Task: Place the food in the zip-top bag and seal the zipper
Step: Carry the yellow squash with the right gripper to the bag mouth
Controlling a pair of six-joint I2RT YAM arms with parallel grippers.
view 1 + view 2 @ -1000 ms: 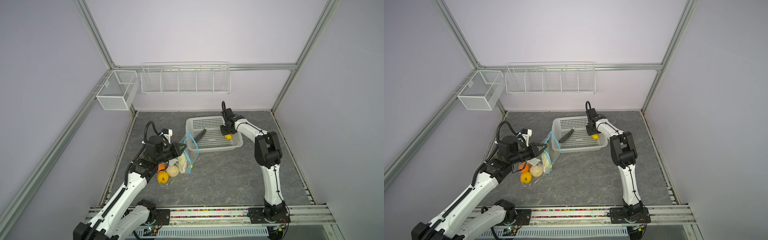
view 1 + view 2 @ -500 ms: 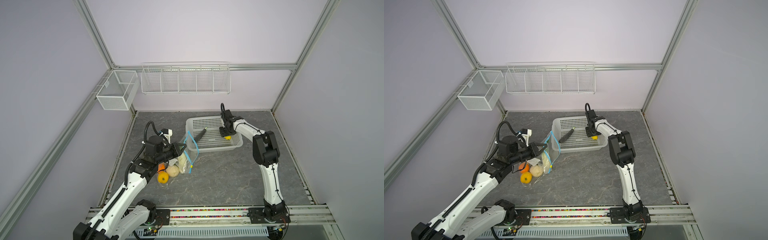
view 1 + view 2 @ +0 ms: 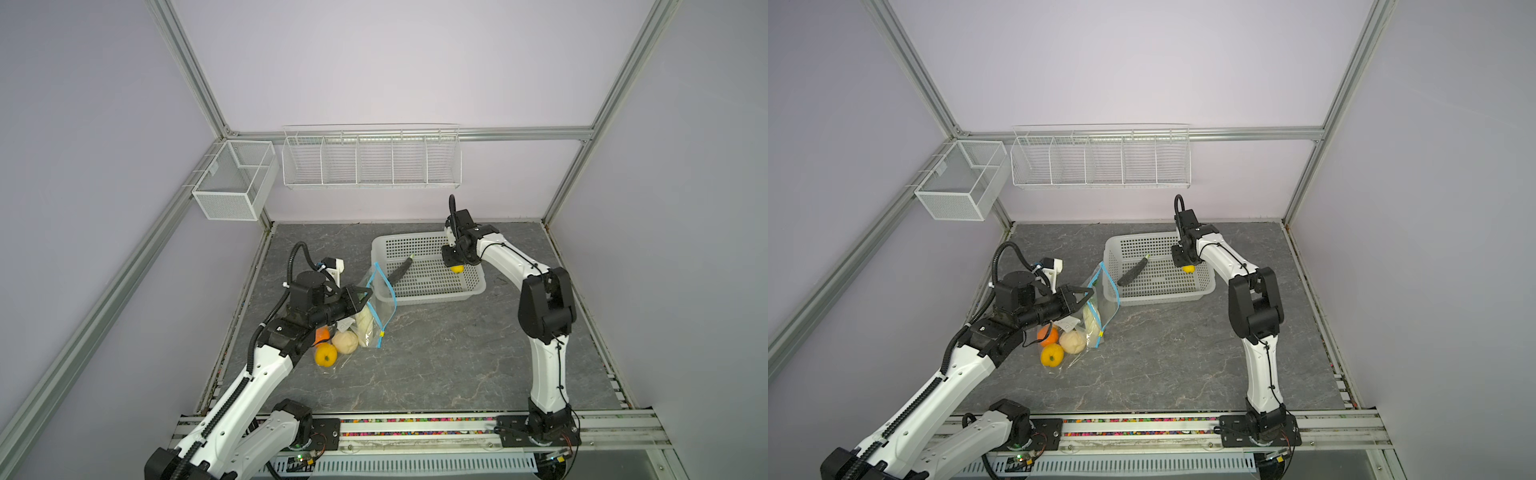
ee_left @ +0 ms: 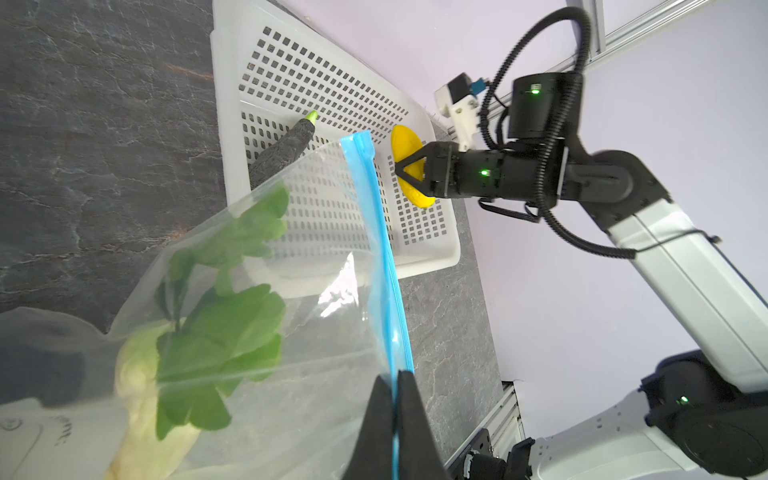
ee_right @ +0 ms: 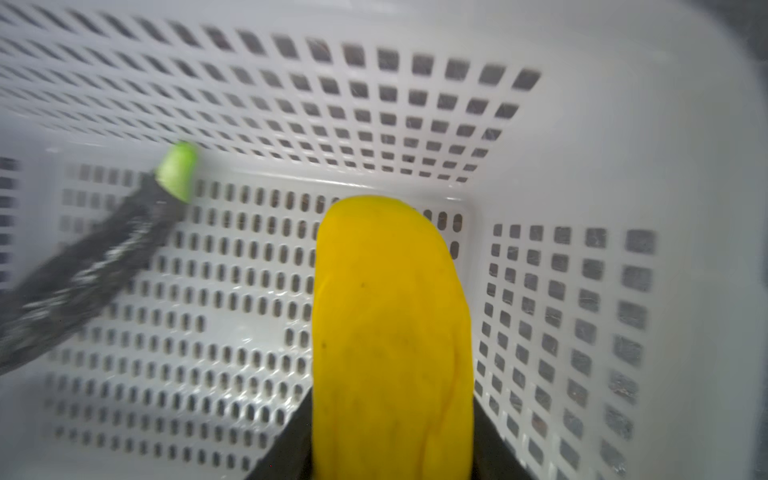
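My left claw pinches the zipper of the zip-top bag, whose mouth opens toward the basket. The print on the bag's white label is too small to read. Four food pieces lie inside. My right claw grips one yellow piece, its long axis across the claw. It is in the basket beside one dark piece, which lies diagonally.

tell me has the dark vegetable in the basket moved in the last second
No. The dark vegetable lies where it did, slanting across the white basket's left end, green tip toward its back wall.
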